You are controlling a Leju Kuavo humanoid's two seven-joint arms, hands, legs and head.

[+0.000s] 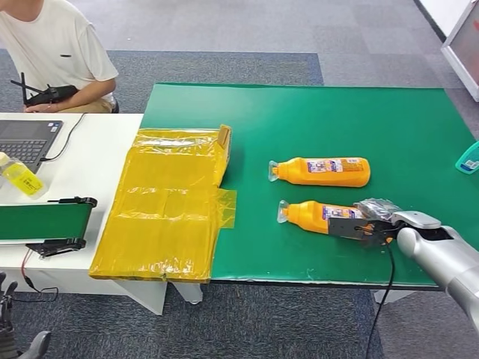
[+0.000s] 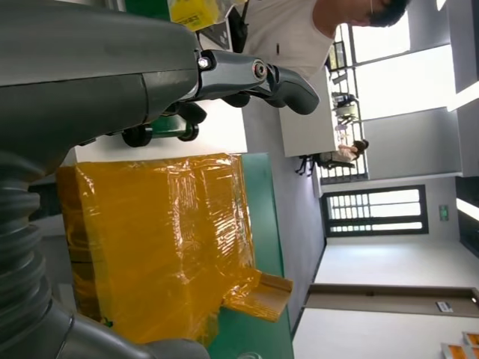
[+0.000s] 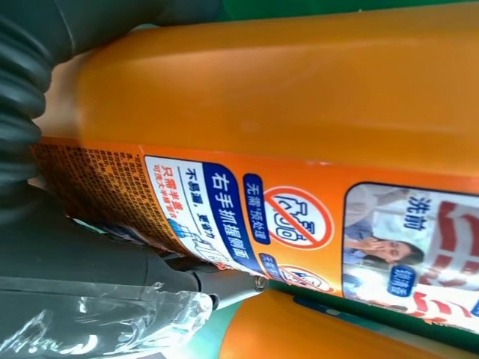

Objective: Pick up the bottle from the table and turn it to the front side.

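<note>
Two orange bottles lie on the green table (image 1: 395, 112). The right hand (image 1: 367, 223) sits at the base end of the nearer bottle (image 1: 313, 215), fingers against its body; whether the grasp is fully closed cannot be told. The farther bottle (image 1: 322, 171) lies just beside it, parallel. The left hand (image 2: 248, 75) holds nothing, fingers apart. Step in hand: grasping. Next, judged: a firm grip, a lift, then a roll about the long axis.

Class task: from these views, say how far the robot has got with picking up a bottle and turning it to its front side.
Done: the right hand has reached the near orange bottle. In hand: its fingers lie around the bottle's base, bottle lying on the green table, not yet lifted. Left: lift and turn it; the far bottle lies untouched.
</note>
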